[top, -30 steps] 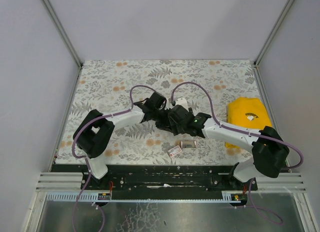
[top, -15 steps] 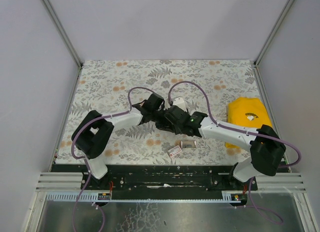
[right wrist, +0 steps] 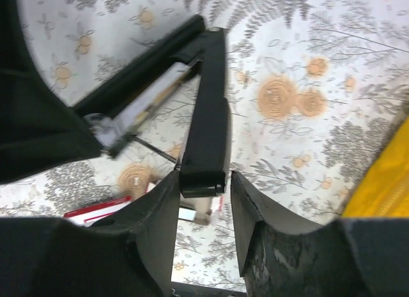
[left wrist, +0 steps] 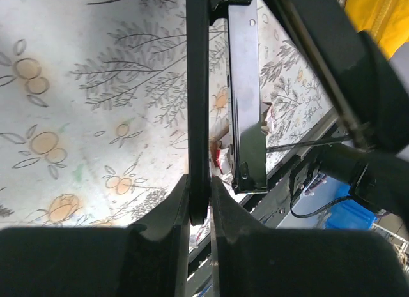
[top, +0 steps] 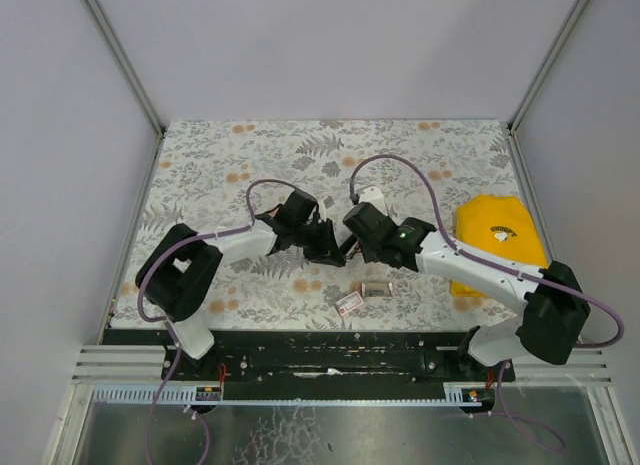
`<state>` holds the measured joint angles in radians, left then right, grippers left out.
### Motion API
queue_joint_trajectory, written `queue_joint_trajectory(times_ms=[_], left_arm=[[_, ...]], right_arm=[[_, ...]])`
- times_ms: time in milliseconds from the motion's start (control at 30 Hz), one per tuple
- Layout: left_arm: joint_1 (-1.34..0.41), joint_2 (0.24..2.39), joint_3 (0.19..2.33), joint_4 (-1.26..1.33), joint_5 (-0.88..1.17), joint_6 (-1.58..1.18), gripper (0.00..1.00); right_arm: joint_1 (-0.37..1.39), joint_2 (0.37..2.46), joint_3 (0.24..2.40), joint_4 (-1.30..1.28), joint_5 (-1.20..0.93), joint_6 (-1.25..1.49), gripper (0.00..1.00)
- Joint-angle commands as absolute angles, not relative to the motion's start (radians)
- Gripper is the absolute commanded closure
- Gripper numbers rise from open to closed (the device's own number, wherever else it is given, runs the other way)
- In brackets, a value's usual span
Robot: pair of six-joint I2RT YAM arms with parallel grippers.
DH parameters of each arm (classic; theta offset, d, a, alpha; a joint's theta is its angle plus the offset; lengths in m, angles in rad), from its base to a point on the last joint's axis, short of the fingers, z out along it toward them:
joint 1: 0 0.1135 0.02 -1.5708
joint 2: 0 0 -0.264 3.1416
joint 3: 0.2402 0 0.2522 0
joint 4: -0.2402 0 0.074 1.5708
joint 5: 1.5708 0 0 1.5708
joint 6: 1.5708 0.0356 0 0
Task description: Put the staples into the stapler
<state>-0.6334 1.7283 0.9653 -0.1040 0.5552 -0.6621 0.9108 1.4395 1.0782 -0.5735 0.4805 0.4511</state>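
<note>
The black stapler [top: 340,247] hangs above the table between both grippers, its two arms spread in a V. My left gripper [left wrist: 199,201] is shut on the thin arm [left wrist: 198,118]; the wider arm [left wrist: 246,105] stands free beside it. My right gripper [right wrist: 203,201] is part open round the end of the other black arm [right wrist: 208,131], its fingers [right wrist: 160,207] not yet shut on it. The pale magazine channel [right wrist: 150,105] lies exposed. A small staples box [top: 375,288] and a red-and-white pack [top: 348,303] lie on the table below.
A folded yellow cloth [top: 497,240] lies at the right side of the floral table [top: 200,165]. The black front rail [top: 320,340] runs along the near edge. Grey walls enclose the table on three sides.
My right gripper has narrowed around the stapler's arm and shifted right and back. The left gripper stayed in place, still clamped. The stapler's arms now stand apart.
</note>
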Motion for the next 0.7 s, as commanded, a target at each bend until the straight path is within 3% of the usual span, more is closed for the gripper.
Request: queue_joint_trajectory(times_ms=[0,267,667], left_arm=[[-0.614,1.711,0.923,-0.183,0.591,-0.615,1.00],[-0.611,1.684,0.905,-0.183,0.638,-0.600,1.00],[-0.609,1.591,0.829,-0.245,0.711,-0.550,1.00]], right_arm=[[0.840,1.374,1.124,-0.615,0.613,0.391,0.56],[0.754,1.358,1.086,-0.585,0.566,0.360,0.55],[0.587,1.430,1.034,-0.473,0.432,0.315,0.45]])
